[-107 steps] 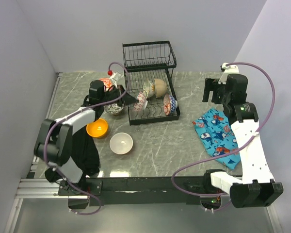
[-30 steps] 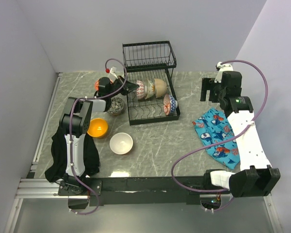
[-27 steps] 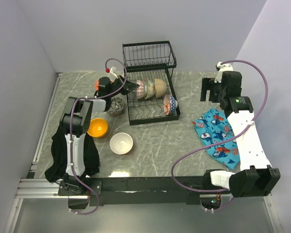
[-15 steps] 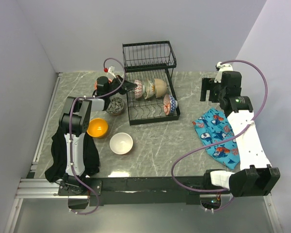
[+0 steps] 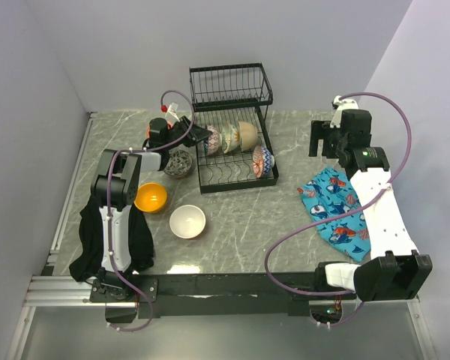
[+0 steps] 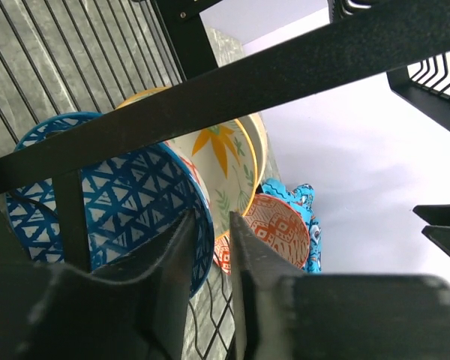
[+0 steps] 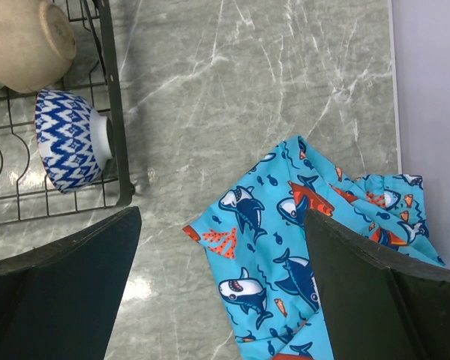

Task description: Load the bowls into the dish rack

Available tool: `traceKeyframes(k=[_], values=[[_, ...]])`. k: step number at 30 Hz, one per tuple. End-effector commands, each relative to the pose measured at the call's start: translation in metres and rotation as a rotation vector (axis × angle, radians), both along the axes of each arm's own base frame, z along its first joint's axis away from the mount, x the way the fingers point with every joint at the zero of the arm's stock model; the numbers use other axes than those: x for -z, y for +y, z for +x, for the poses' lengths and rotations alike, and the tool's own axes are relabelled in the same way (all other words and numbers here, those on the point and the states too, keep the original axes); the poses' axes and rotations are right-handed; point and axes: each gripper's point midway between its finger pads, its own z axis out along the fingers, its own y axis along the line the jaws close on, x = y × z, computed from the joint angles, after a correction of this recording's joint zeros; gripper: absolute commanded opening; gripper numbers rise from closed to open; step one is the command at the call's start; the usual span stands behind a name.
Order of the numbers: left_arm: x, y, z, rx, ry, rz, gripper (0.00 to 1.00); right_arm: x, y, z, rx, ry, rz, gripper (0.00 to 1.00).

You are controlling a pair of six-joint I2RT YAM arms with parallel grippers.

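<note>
The black wire dish rack [image 5: 231,75] holds several bowls on edge in its lower tray: a blue triangle-patterned bowl [image 5: 212,139], a flower-print bowl [image 5: 230,137], a beige bowl [image 5: 247,133] and a blue zigzag bowl [image 5: 262,160]. My left gripper [image 5: 201,135] reaches in from the rack's left. In the left wrist view, the gripper [image 6: 212,217] has its jaws a narrow gap apart. The blue triangle bowl's [image 6: 120,202] rim sits loose in that gap. My right gripper [image 5: 322,139] is open and empty above the table.
An orange bowl [image 5: 150,198], a white bowl [image 5: 187,221] and a dark patterned bowl [image 5: 180,162] sit on the table left of the rack. A blue shark-print cloth [image 5: 334,210] lies right of the rack, under my right gripper [image 7: 223,225]. Walls close off the back and both sides.
My left gripper carried the blue triangle bowl into the rack's lower tray, stood it beside the others, then began to open. The right arm barely moved.
</note>
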Motion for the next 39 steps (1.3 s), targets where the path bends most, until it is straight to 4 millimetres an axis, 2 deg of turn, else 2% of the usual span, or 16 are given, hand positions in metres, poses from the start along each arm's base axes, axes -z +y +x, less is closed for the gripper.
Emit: traceKeyframes(k=[1, 3, 10, 18, 25, 28, 30, 32, 33, 35, 36, 37, 38, 39], values=[[-0.029, -0.002, 0.006, 0.021, -0.119, 0.013, 0.33, -0.023, 0.000, 0.007, -0.003, -0.072, -0.010, 0.97], [-0.033, -0.002, 0.007, 0.022, -0.129, 0.017, 0.36, -0.024, 0.000, 0.007, -0.002, -0.075, -0.011, 0.97], [-0.050, -0.001, 0.005, 0.022, -0.167, 0.046, 0.40, -0.022, 0.001, 0.004, -0.003, -0.077, -0.005, 0.97], [-0.038, 0.006, -0.002, 0.005, -0.142, 0.116, 0.42, -0.025, 0.002, 0.003, -0.006, -0.086, 0.003, 0.97], [-0.047, 0.010, -0.011, 0.010, -0.167, 0.169, 0.44, -0.024, 0.002, -0.002, -0.007, -0.085, 0.001, 0.97], [-0.042, 0.014, -0.014, 0.020, -0.140, 0.211, 0.45, -0.024, 0.002, -0.002, -0.005, -0.090, 0.004, 0.97], [-0.047, 0.014, -0.019, 0.039, -0.155, 0.226, 0.45, -0.025, 0.003, -0.002, -0.007, -0.093, 0.007, 0.97], [-0.041, 0.014, -0.032, 0.080, -0.109, 0.251, 0.45, -0.027, 0.002, -0.002, -0.006, -0.096, 0.005, 0.97], [-0.051, 0.016, -0.041, 0.092, -0.138, 0.270, 0.45, -0.029, 0.003, -0.002, -0.007, -0.100, 0.004, 0.97], [-0.047, 0.019, -0.062, 0.135, -0.127, 0.294, 0.45, -0.029, 0.002, -0.003, -0.002, -0.103, 0.003, 0.97], [-0.064, 0.021, -0.073, 0.150, -0.183, 0.317, 0.45, -0.027, 0.001, -0.004, 0.000, -0.100, 0.004, 0.97], [-0.067, 0.023, -0.082, 0.166, -0.184, 0.324, 0.46, -0.026, 0.002, -0.005, -0.001, -0.102, 0.008, 0.97], [-0.061, 0.025, -0.099, 0.214, -0.150, 0.319, 0.46, -0.024, 0.003, -0.005, -0.005, -0.099, 0.013, 0.97], [-0.077, 0.027, -0.113, 0.236, -0.202, 0.325, 0.46, -0.023, 0.003, -0.007, -0.006, -0.097, 0.017, 0.97]])
